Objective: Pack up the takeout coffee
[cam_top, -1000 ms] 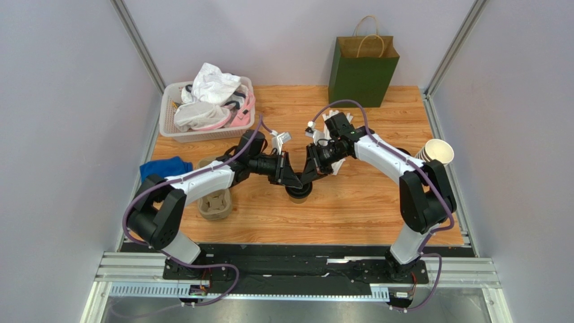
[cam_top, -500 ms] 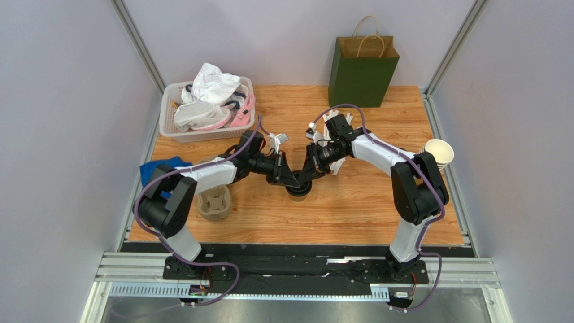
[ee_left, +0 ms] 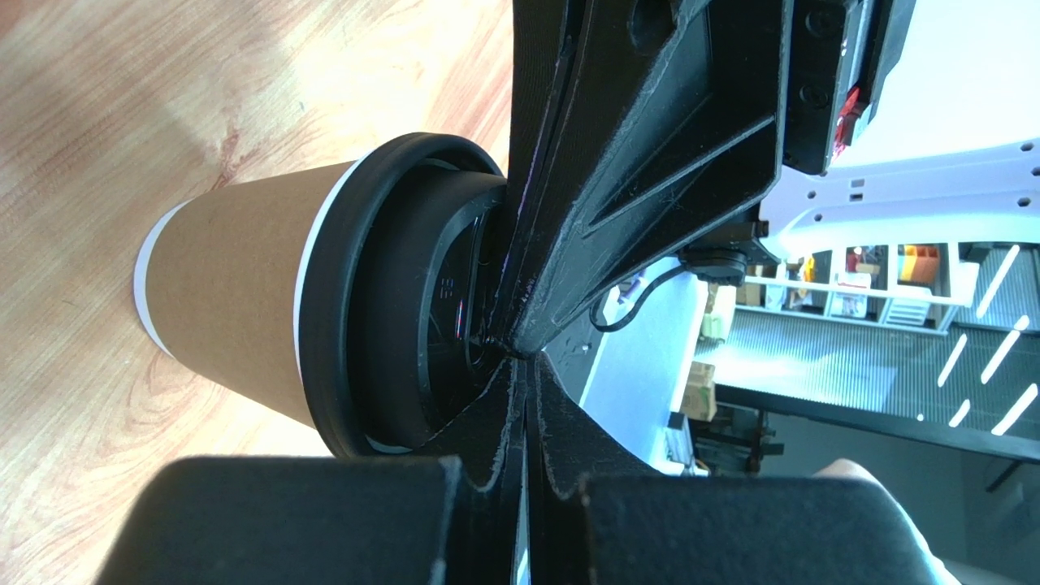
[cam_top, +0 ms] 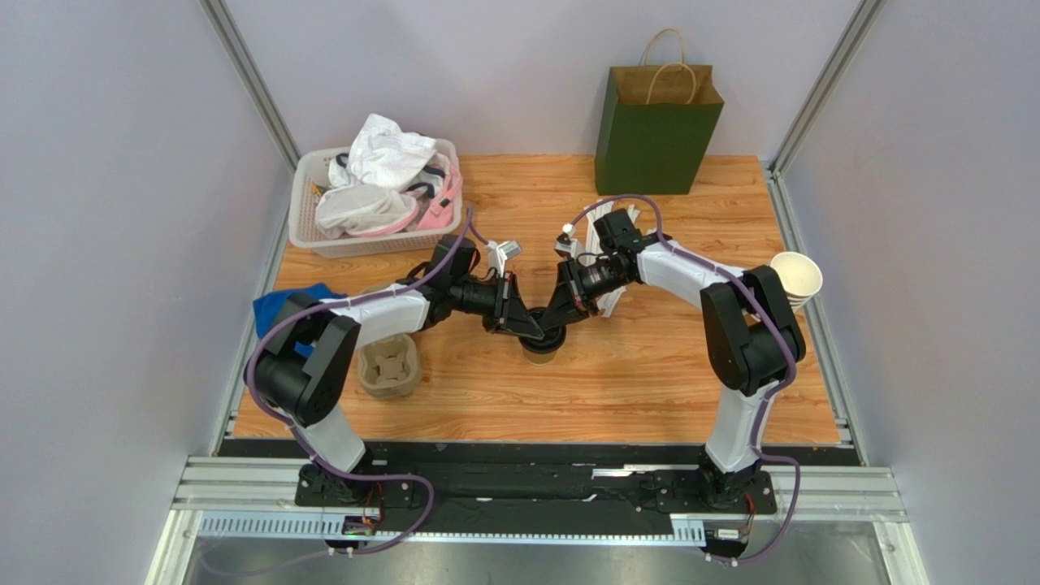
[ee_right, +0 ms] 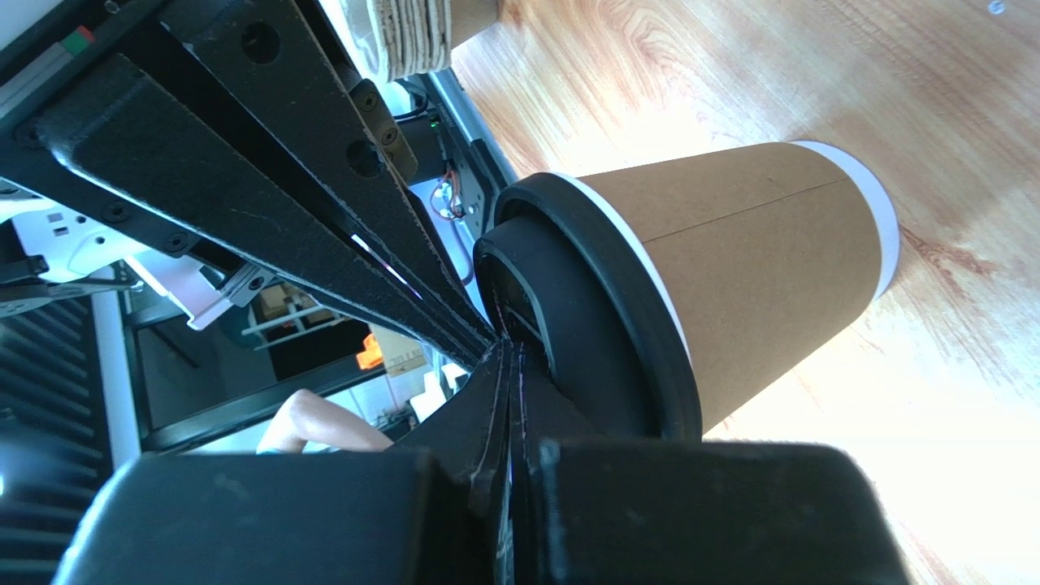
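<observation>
The takeout coffee [cam_top: 541, 351], a brown kraft cup with a black lid, stands upright on the wooden table at the centre. My left gripper [cam_top: 529, 332] and right gripper [cam_top: 554, 329] come in from either side and meet over its lid. Both are shut and hold nothing. In the left wrist view the cup [ee_left: 232, 287] and its lid [ee_left: 391, 293] sit against my closed left gripper [ee_left: 523, 366]. In the right wrist view the cup [ee_right: 757, 262] and lid [ee_right: 598, 323] sit against my closed right gripper [ee_right: 507, 366].
A green paper bag [cam_top: 657, 122] stands open at the back. A white basket [cam_top: 305, 232] of cloths sits back left. A pulp cup carrier [cam_top: 388, 368] and a blue cloth [cam_top: 293, 302] lie left. Stacked paper cups [cam_top: 794, 274] are at the right edge.
Both arms have shifted their elbows and shoulders slightly inward. The closed tips stay together on the lid and the cup has barely moved.
</observation>
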`<action>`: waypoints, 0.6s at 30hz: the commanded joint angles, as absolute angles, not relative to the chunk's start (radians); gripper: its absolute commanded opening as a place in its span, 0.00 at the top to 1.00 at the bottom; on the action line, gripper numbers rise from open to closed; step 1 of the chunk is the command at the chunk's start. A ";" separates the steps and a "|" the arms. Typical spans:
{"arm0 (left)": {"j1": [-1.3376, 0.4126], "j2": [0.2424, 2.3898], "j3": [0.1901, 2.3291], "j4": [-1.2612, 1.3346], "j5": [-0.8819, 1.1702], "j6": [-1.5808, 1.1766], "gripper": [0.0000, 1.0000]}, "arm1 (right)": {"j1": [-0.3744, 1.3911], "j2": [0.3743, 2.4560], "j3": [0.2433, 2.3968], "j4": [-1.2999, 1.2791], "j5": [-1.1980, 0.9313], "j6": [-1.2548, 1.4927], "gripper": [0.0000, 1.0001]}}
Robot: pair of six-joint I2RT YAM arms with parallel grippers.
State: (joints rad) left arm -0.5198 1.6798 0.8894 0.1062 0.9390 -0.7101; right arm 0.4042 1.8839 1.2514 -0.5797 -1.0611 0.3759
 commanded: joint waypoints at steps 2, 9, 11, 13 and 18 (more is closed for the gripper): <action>-0.520 1.746 0.877 0.035 0.842 -0.672 1.00 | 0.394 1.980 1.192 -0.592 -0.850 0.357 1.00; -0.512 1.759 0.861 0.012 0.828 -0.680 1.00 | 0.394 2.006 1.172 -0.592 -0.828 0.348 1.00; -0.512 1.764 0.857 0.009 0.824 -0.681 1.00 | 0.394 2.022 1.173 -0.592 -0.815 0.350 1.00; -0.512 1.770 0.859 0.006 0.821 -0.681 1.00 | 0.394 2.028 1.175 -0.594 -0.808 0.348 1.00; -0.508 1.789 0.861 0.005 0.815 -0.683 1.00 | 0.394 2.057 1.180 -0.604 -0.778 0.342 1.00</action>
